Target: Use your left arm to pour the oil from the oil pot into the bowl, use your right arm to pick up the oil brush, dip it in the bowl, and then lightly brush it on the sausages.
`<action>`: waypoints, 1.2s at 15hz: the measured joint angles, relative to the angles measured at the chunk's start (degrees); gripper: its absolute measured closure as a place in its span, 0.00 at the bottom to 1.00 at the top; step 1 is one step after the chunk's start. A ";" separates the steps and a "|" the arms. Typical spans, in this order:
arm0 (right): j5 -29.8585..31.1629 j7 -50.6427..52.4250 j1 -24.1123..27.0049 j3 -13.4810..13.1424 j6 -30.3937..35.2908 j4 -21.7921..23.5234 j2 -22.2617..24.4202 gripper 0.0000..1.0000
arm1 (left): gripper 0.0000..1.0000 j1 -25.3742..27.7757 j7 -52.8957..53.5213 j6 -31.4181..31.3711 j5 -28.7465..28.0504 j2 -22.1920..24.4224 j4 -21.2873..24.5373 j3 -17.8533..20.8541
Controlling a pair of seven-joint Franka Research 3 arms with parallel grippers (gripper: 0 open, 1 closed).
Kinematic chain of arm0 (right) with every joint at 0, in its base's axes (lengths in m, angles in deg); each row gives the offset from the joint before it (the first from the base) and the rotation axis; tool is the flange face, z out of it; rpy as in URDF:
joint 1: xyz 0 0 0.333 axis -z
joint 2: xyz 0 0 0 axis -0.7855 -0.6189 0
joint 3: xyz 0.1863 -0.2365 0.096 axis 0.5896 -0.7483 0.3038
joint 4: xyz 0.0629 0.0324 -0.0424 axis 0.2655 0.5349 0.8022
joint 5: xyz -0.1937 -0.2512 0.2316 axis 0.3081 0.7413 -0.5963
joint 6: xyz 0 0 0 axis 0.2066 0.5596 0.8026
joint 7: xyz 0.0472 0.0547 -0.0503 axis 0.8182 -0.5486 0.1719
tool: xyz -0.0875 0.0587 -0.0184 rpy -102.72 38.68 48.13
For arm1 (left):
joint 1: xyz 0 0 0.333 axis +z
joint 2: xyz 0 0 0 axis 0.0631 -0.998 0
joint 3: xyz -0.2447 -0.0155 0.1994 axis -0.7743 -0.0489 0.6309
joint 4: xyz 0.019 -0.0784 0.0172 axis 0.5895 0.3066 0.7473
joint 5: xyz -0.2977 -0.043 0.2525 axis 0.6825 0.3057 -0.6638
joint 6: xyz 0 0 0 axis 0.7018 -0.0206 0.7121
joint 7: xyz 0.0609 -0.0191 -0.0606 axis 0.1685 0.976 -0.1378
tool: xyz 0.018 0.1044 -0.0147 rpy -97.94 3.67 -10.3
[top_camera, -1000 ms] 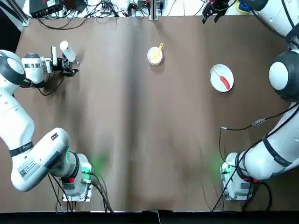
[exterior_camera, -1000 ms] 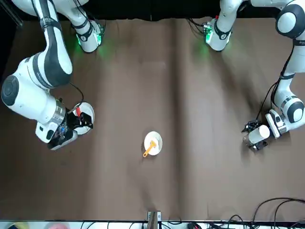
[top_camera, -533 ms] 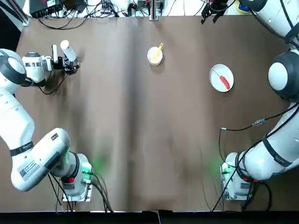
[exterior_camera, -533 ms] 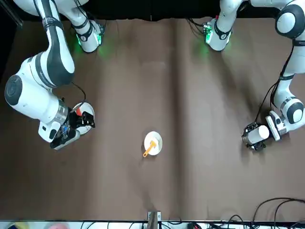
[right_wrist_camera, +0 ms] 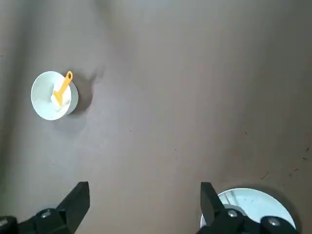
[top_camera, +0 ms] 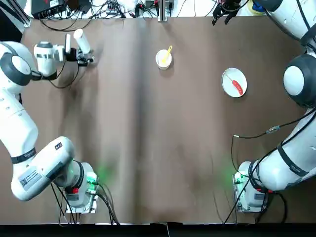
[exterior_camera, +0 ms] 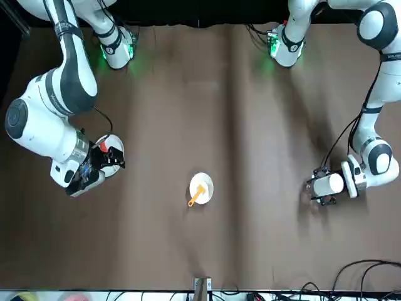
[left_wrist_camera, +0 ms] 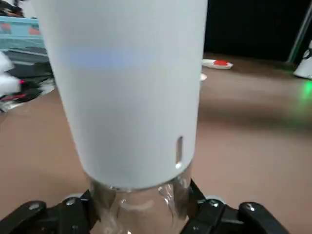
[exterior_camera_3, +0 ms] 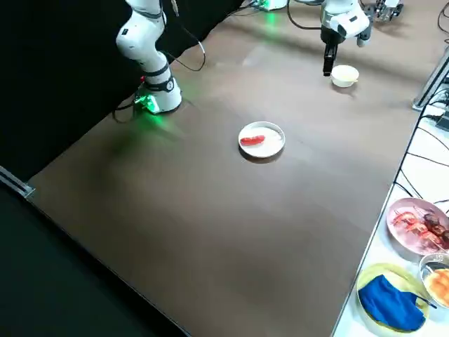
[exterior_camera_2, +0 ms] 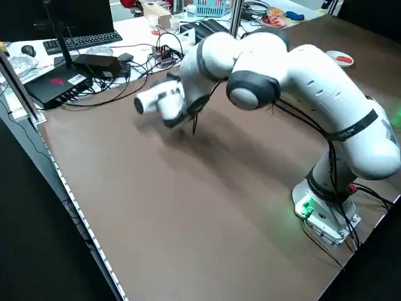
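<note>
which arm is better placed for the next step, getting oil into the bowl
The left. Its gripper is closed on the oil pot, left of the bowl. The right gripper hangs open and empty near the plate, so it looks better kept for the brush.

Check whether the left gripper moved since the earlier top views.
Yes: the left gripper shifted right, toward the bowl.

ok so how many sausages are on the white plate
1: a red sausage on the white plate. None appears hidden in the right side view.
</note>
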 joint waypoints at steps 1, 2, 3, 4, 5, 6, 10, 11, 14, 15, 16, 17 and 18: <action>-0.03 0.00 0.00 0.01 0.01 -0.01 0.00 0.00 | 0.35 -1.54 -3.34 0.13 -0.69 1.80 0.23 -0.73; -0.07 0.00 0.00 0.04 0.02 -0.02 0.00 0.00 | 0.35 -3.48 -6.70 0.11 -1.12 4.10 0.58 -1.16; -0.10 0.00 -0.01 0.06 0.02 -0.02 -0.01 0.00 | 0.35 -5.60 -9.03 -0.59 -1.30 6.40 1.00 -1.24; -0.13 0.00 -0.03 0.09 0.03 -0.03 -0.01 0.00 | 0.35 -7.71 -10.53 -2.60 -1.32 8.52 1.57 -1.24; -0.18 0.01 -0.04 0.11 0.04 -0.03 -0.03 0.00 | 0.35 -9.70 -11.61 -5.25 -1.32 10.26 2.51 -1.23; -0.22 0.01 -0.07 0.15 0.03 -0.03 -0.03 0.00 | 0.35 -11.44 -12.64 -8.36 -1.32 11.54 3.62 -1.27; -0.79 0.02 -0.75 0.42 -0.01 -0.05 -0.04 0.00 | 0.35 -17.30 -19.42 -30.30 -1.23 13.43 10.62 -4.39; -0.82 0.02 -0.86 0.46 -0.02 -0.06 -0.05 0.00 | 0.35 -18.03 -19.91 -35.19 -0.81 13.43 12.08 -5.88; -0.83 0.02 -0.90 0.46 -0.02 -0.08 -0.05 0.00 | 0.35 -22.34 -20.00 -47.30 2.15 13.42 14.56 -9.17; -0.84 0.02 -0.89 0.45 -0.03 -0.09 -0.05 0.00 | 0.35 -24.84 -20.00 -50.59 2.80 13.43 14.63 -9.40; -0.84 0.02 -0.89 0.45 -0.03 -0.09 -0.05 0.00 | 0.35 -27.55 -19.99 -53.85 3.10 13.44 14.63 -9.39; -0.85 0.02 -0.89 0.45 -0.03 -0.09 -0.05 0.00 | 0.35 -30.33 -20.00 -56.94 3.34 13.42 14.66 -9.32; -0.85 0.02 -0.90 0.45 -0.03 -0.09 -0.05 0.00 | 0.35 -33.12 -20.00 -59.69 3.53 13.38 14.73 -9.04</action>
